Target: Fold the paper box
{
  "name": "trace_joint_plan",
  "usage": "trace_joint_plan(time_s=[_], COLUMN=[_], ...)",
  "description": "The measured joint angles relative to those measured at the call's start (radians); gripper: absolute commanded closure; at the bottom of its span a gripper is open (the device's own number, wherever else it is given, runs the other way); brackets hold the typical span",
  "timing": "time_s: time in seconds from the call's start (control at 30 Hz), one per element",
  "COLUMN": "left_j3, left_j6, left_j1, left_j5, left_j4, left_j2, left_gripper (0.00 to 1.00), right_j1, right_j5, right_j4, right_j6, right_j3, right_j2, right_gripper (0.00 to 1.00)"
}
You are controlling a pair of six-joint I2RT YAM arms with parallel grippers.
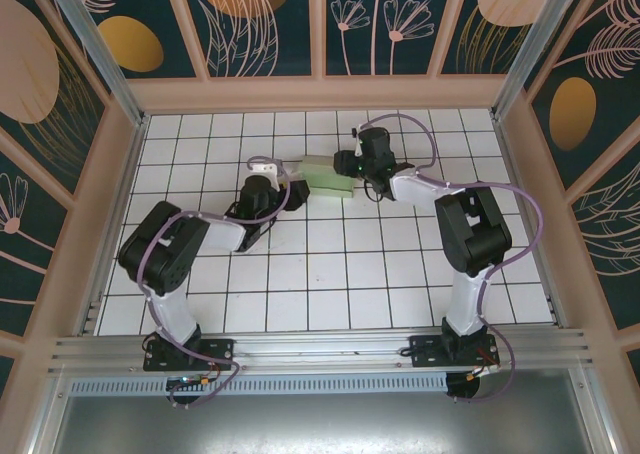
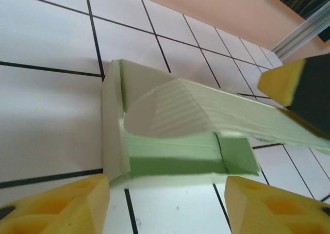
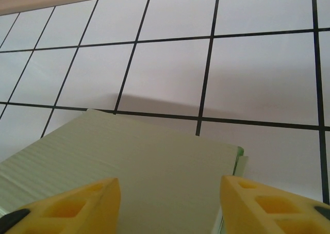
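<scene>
The white-tiled desk carries the paper box in its far middle, right between my two arms, so neither arm is clearly nearer. Its long axis runs roughly left to right, from one pincer to the other. My left pincer faces the box's left end and my right pincer sits over its right end.

From the left wrist, the box is a shallow open tray with the lid flap arching up and away toward the right, not yet down. My left pincer is spread wide and grips nothing. Its yellow fingertips flank the tray's near wall, just short of it.

My right pincer is also spread wide, with the flap's flat panel lying between and beneath its fingers. One of its fingertips sits at the flap's far edge. I judge it rests there rather than pinches, and closing the lid turns on pressing that flap down toward the box's front.
</scene>
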Motion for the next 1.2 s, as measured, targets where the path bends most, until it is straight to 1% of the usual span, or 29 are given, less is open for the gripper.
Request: trace_joint_plan(time_s=[0.03, 0.07, 0.1, 0.13, 0.2, 0.23, 0.27, 0.33, 0.47, 0.6, 0.7, 0.73, 0.77, 0.83, 0.87, 0.93, 1.0, 1.2], left_j3=[-0.015, -0.029, -0.042, -0.050, -0.063, -0.067, -0.069, -0.068, 0.021, 0.184, 0.309, 0.342, 0.378, 0.423, 0.435, 0.442, 0.454, 0.481], left_j6=[-0.002, -0.002, 0.000, -0.003, -0.008, -0.012, -0.016, -0.028, -0.032, -0.032, -0.017, -0.010, 0.001, 0.020, 0.029, 0.045, 0.059, 0.083], left_j1=[0.000, 0.000, 0.000, 0.000, 0.005, 0.010, 0.018, 0.036, 0.066, 0.069, 0.069, 0.069, 0.069, 0.069, 0.069, 0.069, 0.069, 0.069], left_j5=[0.002, 0.003, 0.004, 0.006, 0.009, 0.011, 0.018, 0.025, 0.033, 0.040, 0.055, 0.057, 0.060, 0.064, 0.064, 0.072, 0.085, 0.125], left_j4=[-0.002, -0.005, -0.010, -0.014, -0.019, -0.018, -0.018, -0.024, -0.130, -0.252, -0.362, -0.395, -0.433, -0.492, -0.517, -0.555, -0.593, -0.638], left_j2=[-0.023, -0.051, -0.083, -0.109, -0.165, -0.183, -0.200, -0.218, -0.179, -0.068, 0.031, 0.056, 0.087, 0.129, 0.143, 0.158, 0.176, 0.222], left_gripper=[0.23, 0.18, 0.17, 0.12, 0.09, 0.03, 0.02, 0.02, 0.02, 0.15, 0.21, 0.23, 0.29, 0.34, 0.40, 0.48, 0.51, 0.61], right_j1=[0.000, 0.000, 0.000, 0.000, 0.000, 0.001, 0.002, 0.004, 0.016, 0.023, 0.021, 0.018, 0.013, -0.004, -0.017, -0.050, -0.091, -0.187], right_j5=[0.006, 0.011, 0.017, 0.024, 0.043, 0.050, 0.060, 0.076, 0.119, 0.148, 0.146, 0.138, 0.122, 0.085, 0.058, 0.002, -0.056, -0.192], right_j4=[0.008, 0.015, 0.023, 0.030, 0.053, 0.061, 0.069, 0.087, 0.121, 0.143, 0.184, 0.201, 0.218, 0.241, 0.257, 0.297, 0.324, 0.361], right_j6=[-0.006, -0.012, -0.017, -0.024, -0.043, -0.051, -0.061, -0.080, -0.122, -0.146, -0.155, -0.156, -0.155, -0.147, -0.137, -0.106, -0.058, 0.053], right_j3=[-0.008, -0.018, -0.028, -0.039, -0.064, -0.076, -0.090, -0.114, -0.146, -0.156, -0.180, -0.194, -0.212, -0.248, -0.267, -0.301, -0.320, -0.331], right_j2=[0.000, 0.000, 0.000, 0.000, 0.000, 0.000, 0.000, 0.000, 0.007, 0.019, 0.017, 0.013, 0.004, -0.021, -0.037, -0.070, -0.102, -0.150], right_gripper=[0.41, 0.39, 0.38, 0.37, 0.35, 0.34, 0.34, 0.33, 0.32, 0.32, 0.31, 0.32, 0.32, 0.31, 0.30, 0.24, 0.11, 0.05])
